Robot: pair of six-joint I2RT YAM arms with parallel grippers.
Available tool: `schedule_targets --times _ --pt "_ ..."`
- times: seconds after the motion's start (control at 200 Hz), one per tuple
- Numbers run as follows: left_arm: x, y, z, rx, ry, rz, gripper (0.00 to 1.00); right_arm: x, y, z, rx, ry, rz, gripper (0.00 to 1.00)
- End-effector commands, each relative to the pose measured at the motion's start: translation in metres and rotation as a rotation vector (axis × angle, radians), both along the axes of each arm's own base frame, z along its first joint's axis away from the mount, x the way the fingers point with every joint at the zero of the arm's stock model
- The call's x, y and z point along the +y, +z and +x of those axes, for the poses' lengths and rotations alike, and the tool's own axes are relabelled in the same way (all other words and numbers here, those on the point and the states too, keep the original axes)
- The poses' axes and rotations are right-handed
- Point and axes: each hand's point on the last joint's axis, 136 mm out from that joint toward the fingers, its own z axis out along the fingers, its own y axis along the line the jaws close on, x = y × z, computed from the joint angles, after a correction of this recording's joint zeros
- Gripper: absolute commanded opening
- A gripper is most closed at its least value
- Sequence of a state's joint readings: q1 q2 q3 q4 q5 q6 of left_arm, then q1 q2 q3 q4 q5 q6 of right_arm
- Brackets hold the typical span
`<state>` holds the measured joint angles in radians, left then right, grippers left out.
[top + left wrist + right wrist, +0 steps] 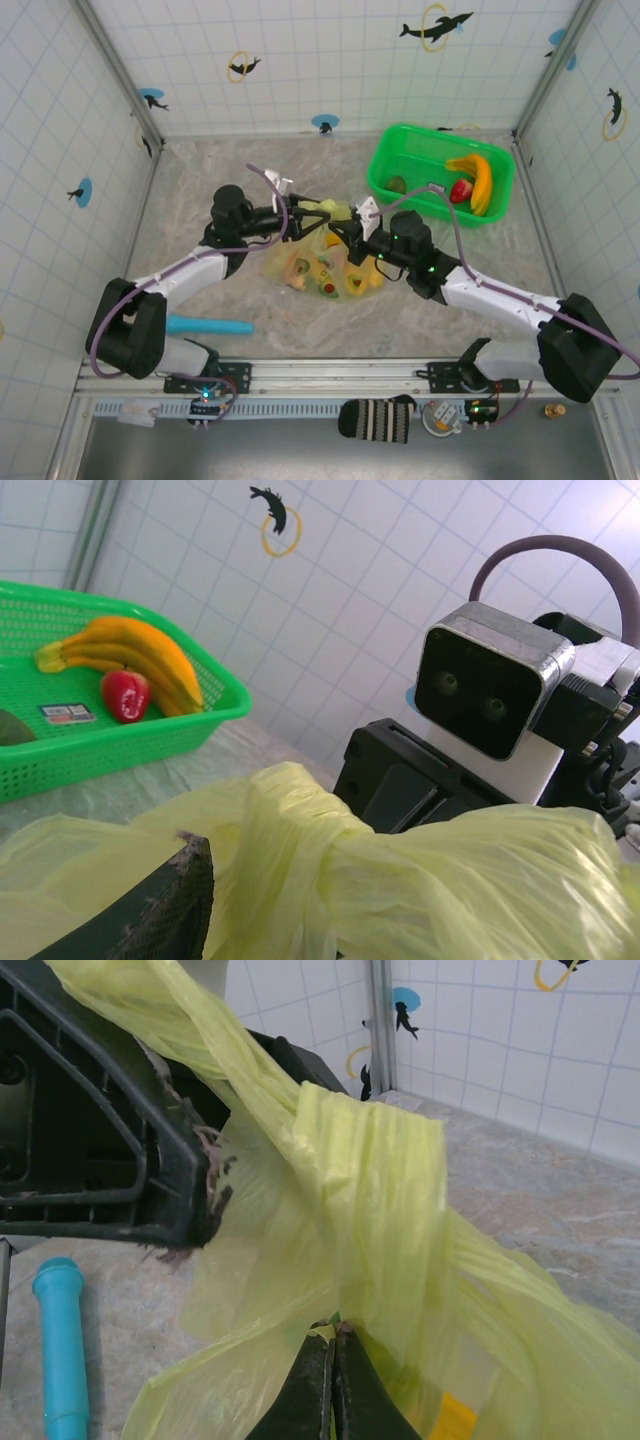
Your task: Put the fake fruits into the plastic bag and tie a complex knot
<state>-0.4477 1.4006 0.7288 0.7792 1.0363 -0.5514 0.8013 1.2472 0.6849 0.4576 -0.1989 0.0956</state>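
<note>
Plastic bag (pixel 318 262), thin, translucent and pale yellow-green, is seen lying at the middle of the grey marbled table (pixel 200 190), between the two grippers. Several fake fruits (pixel 325 276), glossy orange and yellow plastic pieces, are seen through its film, inside it. The upper part of the bag is gathered and twisted into a thick band (pixel 370 1180).

The left gripper (pixel 312 214) is held at the top of the bag, and its jaws are spread apart around the twisted plastic. One dark finger (pixel 160 910) of it is shown pressed against the film. The right gripper (pixel 333 1360) is set just beside it on the other side of the band, and its jaws are closed together on a fold of the bag.

A bright green rectangular plastic tray (pixel 425 158) is placed at the far right corner, well apart from the bag. A bunch of yellow bananas (pixel 478 180) and a small red piece (pixel 461 190) are left in it. A teal-blue stick (pixel 210 325) is laid on the table near the left arm.
</note>
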Motion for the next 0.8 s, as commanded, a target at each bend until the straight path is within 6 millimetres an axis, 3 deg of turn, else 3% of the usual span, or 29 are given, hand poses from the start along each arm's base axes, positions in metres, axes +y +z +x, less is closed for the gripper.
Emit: schedule_targets --times 0.0,0.395,0.706,0.741,0.796 --pt "-0.005 0.014 -0.001 -0.033 -0.022 -0.03 0.58 0.009 0.017 0.002 -0.033 0.011 0.01 0.0" --pt "-0.012 -0.003 0.015 -0.01 0.034 0.043 0.52 0.014 0.02 0.0 -0.057 0.015 -0.007 0.0" --pt "-0.022 -0.002 0.005 -0.094 -0.01 0.075 0.05 0.007 0.019 0.0 -0.067 -0.01 -0.027 0.0" --pt "-0.021 0.0 0.002 -0.122 -0.008 0.076 0.01 0.005 0.021 -0.002 -0.076 -0.003 -0.031 0.1" --pt "-0.019 0.002 0.001 -0.171 0.014 0.08 0.0 0.001 0.029 -0.01 -0.088 0.023 -0.016 0.35"
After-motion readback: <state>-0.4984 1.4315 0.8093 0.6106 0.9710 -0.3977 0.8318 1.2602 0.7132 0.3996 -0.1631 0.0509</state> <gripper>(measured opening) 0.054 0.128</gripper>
